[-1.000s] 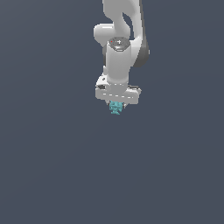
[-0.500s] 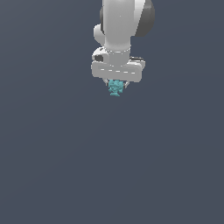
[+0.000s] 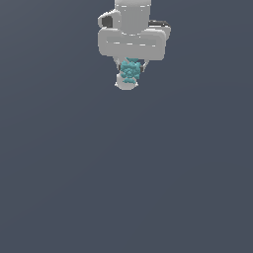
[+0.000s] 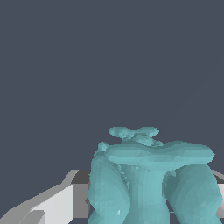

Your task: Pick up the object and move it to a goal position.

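Observation:
The object point(image 3: 130, 70) is a small teal, knobbly lump held between my fingers, high in the exterior view near the top centre. My white gripper point(image 3: 129, 79) is shut on it and hangs from the wide white hand, well above the dark grey floor. Part of my base shows as a pale shape just below the object. In the wrist view the object point(image 4: 148, 179) fills the lower middle as a big teal lumpy shape, with a white finger point(image 4: 52, 205) beside it. No goal marker is visible.
A plain dark grey surface point(image 3: 126, 188) fills the rest of both views.
The arm has risen and swung toward the camera with the object still held. The hand now looks larger and sits higher in the exterior view.

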Controlling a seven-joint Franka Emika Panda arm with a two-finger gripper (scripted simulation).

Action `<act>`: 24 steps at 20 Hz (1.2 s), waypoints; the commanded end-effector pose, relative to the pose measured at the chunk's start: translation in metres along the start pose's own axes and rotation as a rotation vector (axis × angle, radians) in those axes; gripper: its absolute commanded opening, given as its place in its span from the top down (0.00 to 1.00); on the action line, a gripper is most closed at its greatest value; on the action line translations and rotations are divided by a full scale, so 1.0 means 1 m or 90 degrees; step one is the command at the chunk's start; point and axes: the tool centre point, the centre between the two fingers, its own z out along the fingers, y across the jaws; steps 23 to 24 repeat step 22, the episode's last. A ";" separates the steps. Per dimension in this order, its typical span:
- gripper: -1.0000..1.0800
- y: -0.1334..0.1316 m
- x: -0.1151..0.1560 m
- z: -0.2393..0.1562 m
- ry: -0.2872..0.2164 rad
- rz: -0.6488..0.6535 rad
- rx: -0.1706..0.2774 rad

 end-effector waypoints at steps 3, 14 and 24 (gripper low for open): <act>1.00 0.003 -0.008 -0.044 -0.001 0.000 0.000; 1.00 0.007 -0.017 -0.110 -0.001 0.000 0.000; 1.00 0.007 -0.017 -0.121 -0.001 0.000 0.000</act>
